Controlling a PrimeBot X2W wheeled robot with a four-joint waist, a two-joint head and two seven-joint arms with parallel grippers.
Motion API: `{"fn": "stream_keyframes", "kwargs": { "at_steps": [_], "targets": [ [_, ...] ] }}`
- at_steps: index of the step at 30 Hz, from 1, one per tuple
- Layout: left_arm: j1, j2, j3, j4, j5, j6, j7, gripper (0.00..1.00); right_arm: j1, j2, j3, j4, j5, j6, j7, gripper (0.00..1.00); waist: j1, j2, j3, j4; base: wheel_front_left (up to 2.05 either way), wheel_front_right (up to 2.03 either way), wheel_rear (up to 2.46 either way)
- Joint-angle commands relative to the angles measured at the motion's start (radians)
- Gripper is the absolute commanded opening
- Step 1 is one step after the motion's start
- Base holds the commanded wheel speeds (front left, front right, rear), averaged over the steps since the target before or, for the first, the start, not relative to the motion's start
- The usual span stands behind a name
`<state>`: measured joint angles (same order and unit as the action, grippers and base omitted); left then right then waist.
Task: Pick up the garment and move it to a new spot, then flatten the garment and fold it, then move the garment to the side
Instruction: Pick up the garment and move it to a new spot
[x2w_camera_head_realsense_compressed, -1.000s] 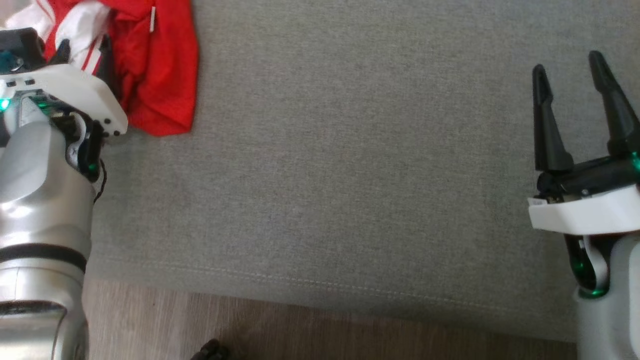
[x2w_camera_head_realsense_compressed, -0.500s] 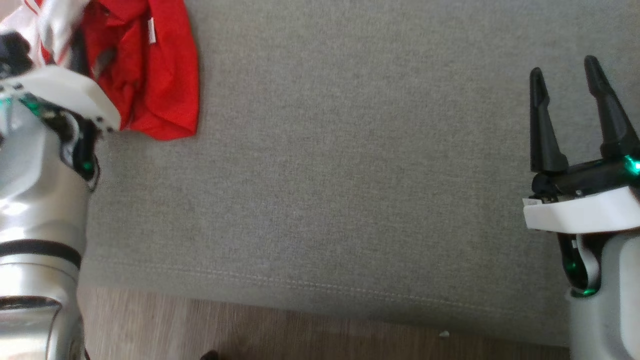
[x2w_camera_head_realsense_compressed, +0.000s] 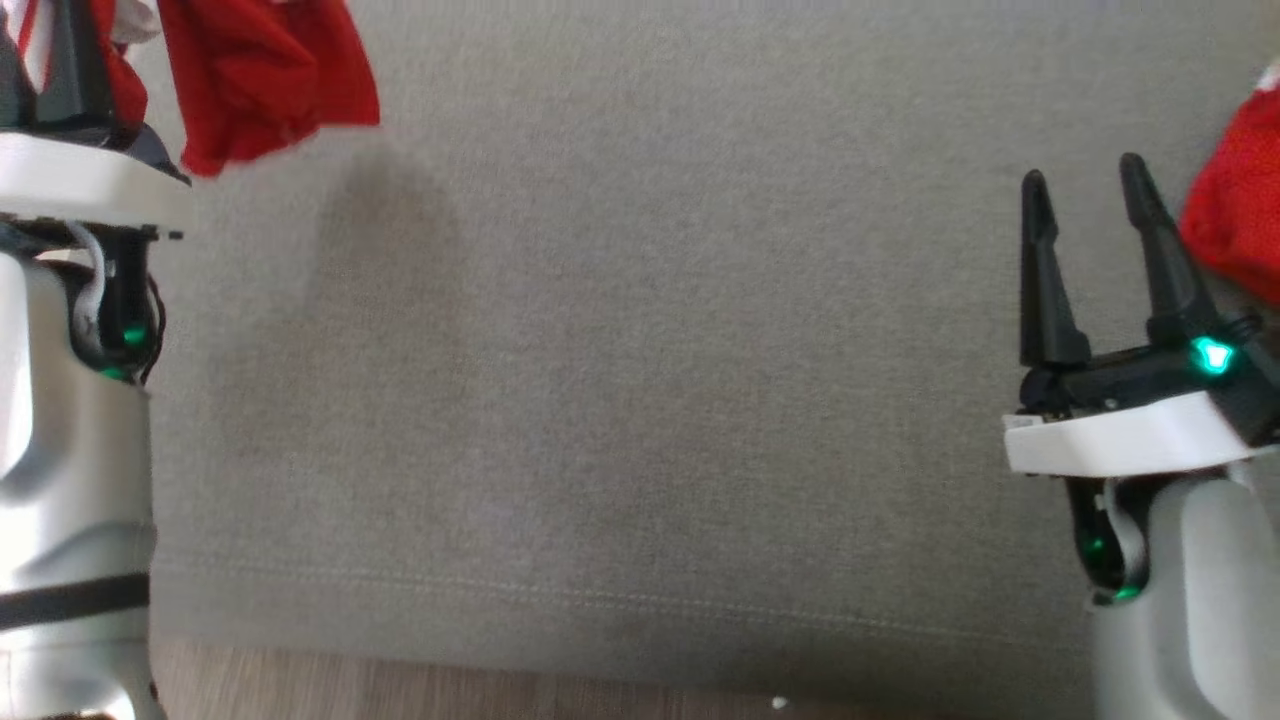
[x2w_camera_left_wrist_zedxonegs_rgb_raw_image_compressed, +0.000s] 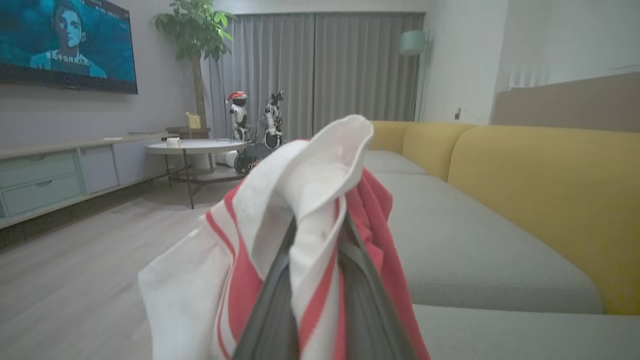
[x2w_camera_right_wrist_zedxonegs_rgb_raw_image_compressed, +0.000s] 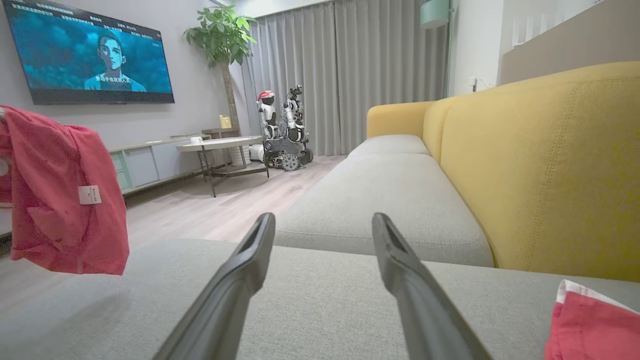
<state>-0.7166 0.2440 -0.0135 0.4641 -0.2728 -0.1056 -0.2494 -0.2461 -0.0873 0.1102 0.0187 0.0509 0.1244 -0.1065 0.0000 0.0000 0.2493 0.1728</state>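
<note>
Grey sofa seat (x2w_camera_head_realsense_compressed: 640, 350) below me, wood floor (x2w_camera_head_realsense_compressed: 400, 690) at 6 o'clock. My right wrist view: yellow backrest (x2w_camera_right_wrist_zedxonegs_rgb_raw_image_compressed: 540, 165) at 3 o'clock, TV (x2w_camera_right_wrist_zedxonegs_rgb_raw_image_compressed: 90, 55) at 10, plant (x2w_camera_right_wrist_zedxonegs_rgb_raw_image_compressed: 222, 30) at 11.

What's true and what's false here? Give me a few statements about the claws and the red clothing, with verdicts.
The left gripper is clamped on the red and white garment. True.
The right gripper holds cloth. False: its fingers stand open, empty.
The held garment lies flat on the grey cushion. False: it hangs above it.
The sofa backrest is yellow. True.
A second red cloth lies near the right gripper. True.
</note>
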Motion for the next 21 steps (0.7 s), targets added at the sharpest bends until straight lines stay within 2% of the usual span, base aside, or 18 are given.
{"fn": "stream_keyframes", "kwargs": {
  "at_steps": [1, 12, 16, 21],
  "targets": [
    [-0.019, 0.037, 0.029, -0.072, 0.000, 0.001, -0.012, 0.00, 0.002, 0.015, 0.033, -0.021, 0.010, 0.006, -0.014, 1.00, 0.0000, 0.0000, -0.034, -0.026, 0.00, 0.00, 0.00],
    [0.030, 0.016, -0.048, -0.313, -0.025, -0.010, 0.086, 0.00, -0.016, 0.034, 0.036, 0.010, 0.032, 0.006, -0.056, 1.00, 0.0000, 0.0000, -0.056, -0.123, 0.00, 0.00, 0.00],
    [0.029, -0.010, -0.083, -0.375, -0.037, -0.011, 0.119, 0.00, -0.027, 0.036, 0.036, 0.012, 0.036, 0.006, -0.065, 1.00, 0.0000, 0.0000, -0.043, -0.152, 0.00, 0.00, 0.00],
    [0.020, -0.072, -0.159, -0.419, -0.032, -0.006, 0.153, 0.00, -0.065, 0.037, 0.058, 0.019, 0.065, 0.006, -0.083, 1.00, 0.0000, 0.0000, -0.009, -0.217, 0.00, 0.00, 0.00]
  ]
}}
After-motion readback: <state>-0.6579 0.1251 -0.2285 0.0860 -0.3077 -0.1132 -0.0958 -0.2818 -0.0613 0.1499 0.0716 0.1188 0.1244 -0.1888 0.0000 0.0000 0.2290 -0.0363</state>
